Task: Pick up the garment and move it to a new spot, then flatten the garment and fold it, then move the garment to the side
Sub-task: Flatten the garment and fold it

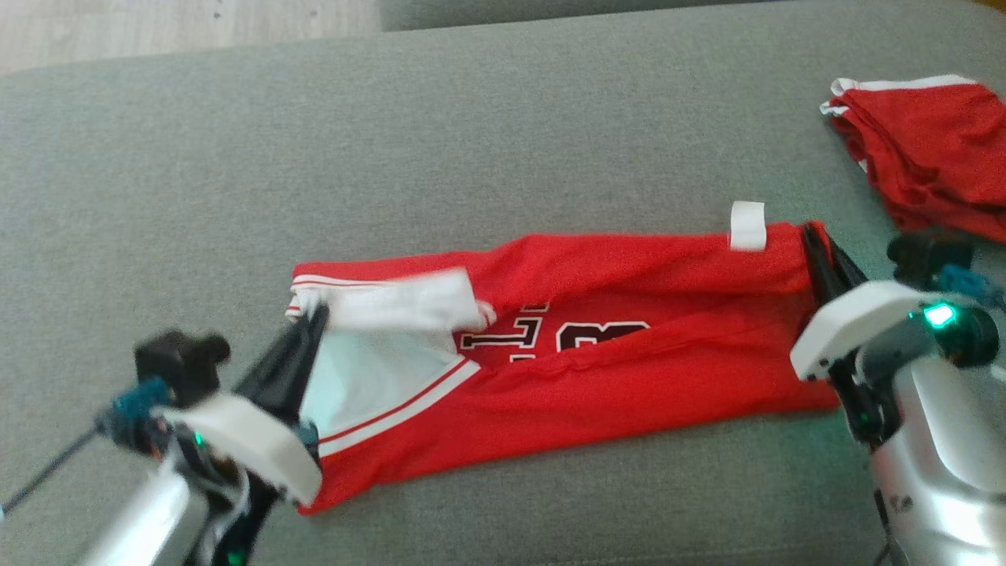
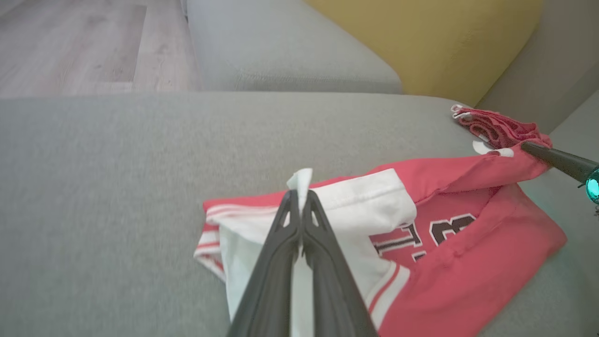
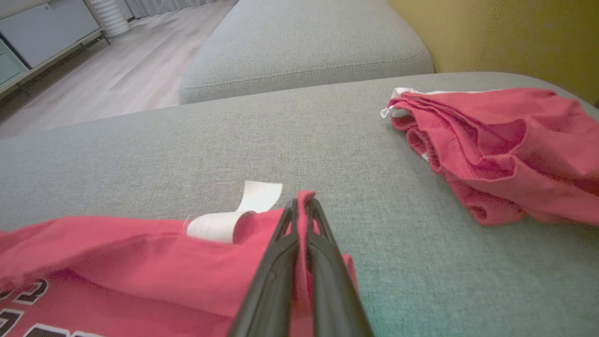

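- Garment (image 1: pixel 629 377): a red jersey with white trim and dark lettering, lying folded lengthwise as a long band across the middle of the head view, on the grey sofa seat (image 1: pixel 471 118).
- Left gripper (image 1: pixel 318 312): at the lower left of the head view. Its fingers are pressed together on the white sleeve at the band's left end. In the left wrist view the closed tips (image 2: pixel 299 195) pinch a small peak of white cloth at frame centre.
- Right gripper (image 1: pixel 811 232): at the right of the head view, at the band's right end. In the right wrist view its fingers (image 3: pixel 302 203) are closed on a ridge of red fabric, which stands up between the tips.
- White tag (image 1: pixel 747 226): projects from the upper edge of the garment, just left of the right gripper's tips.
- Second red garment (image 1: pixel 943 149): crumpled in the upper right corner of the head view, apart from the jersey.
- Yellow cushion (image 2: pixel 421 37): top of the left wrist view, behind the seat.
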`<state>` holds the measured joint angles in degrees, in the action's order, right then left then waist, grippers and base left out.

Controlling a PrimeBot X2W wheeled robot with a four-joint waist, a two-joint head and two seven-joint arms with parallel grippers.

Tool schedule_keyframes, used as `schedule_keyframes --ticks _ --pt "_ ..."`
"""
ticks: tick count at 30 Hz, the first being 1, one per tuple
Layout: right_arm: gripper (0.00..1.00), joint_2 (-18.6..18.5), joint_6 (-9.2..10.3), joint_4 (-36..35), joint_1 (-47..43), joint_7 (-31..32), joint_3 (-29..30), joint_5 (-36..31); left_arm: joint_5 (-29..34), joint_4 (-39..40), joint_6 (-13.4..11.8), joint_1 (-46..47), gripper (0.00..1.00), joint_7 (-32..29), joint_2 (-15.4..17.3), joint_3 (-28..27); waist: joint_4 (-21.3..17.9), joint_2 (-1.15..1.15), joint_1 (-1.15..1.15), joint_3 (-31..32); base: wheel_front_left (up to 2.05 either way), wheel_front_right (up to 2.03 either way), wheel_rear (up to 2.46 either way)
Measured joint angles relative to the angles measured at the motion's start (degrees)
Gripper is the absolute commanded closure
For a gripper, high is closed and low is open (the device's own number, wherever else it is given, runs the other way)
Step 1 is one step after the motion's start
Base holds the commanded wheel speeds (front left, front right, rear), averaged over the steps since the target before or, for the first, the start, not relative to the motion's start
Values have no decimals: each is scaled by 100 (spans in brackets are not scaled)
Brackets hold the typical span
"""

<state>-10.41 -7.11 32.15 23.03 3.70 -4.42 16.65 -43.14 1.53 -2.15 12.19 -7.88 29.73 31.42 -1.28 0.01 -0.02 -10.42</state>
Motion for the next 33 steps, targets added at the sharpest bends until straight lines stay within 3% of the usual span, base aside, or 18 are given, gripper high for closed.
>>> schedule_keyframes --ticks 12,13,14,15,16,18,20,21,33 --pt "95 82 0 -212 -297 -223 357 -301 -170 -347 -143 -633 100 602 -408 155 56 0 2 91 0 0 0" --pt "89 92 0 -256 -343 -234 365 -312 -186 -348 -144 -697 100 653 -413 140 53 0 2 97 0 0 0" --pt "89 96 0 -293 -402 -258 369 -312 -193 -347 -145 -756 100 688 -414 127 49 0 2 103 0 0 0" --pt "67 99 0 -308 -451 -271 371 -312 -193 -348 -146 -818 100 702 -413 121 47 0 2 110 0 0 0" --pt "67 102 0 -335 -510 -275 378 -313 -203 -350 -146 -874 100 702 -416 123 45 0 2 121 0 0 0" --pt "0 125 0 -379 -614 -326 446 -372 -230 -365 -151 -973 100 743 -438 136 45 0 2 147 0 0 0" --pt "0 162 0 -411 -706 -409 533 -413 -226 -399 -198 -1048 6 812 -488 159 40 0 2 180 0 0 0" --pt "0 205 1 -445 -762 -449 591 -413 -227 -415 -221 -1079 0 864 -523 156 39 0 2 201 0 0 0" --pt "0 504 1 -1292 -1781 -347 1591 -489 -261 -204 -705 -1541 0 1703 -667 -224 101 0 1 516 0 0 0"
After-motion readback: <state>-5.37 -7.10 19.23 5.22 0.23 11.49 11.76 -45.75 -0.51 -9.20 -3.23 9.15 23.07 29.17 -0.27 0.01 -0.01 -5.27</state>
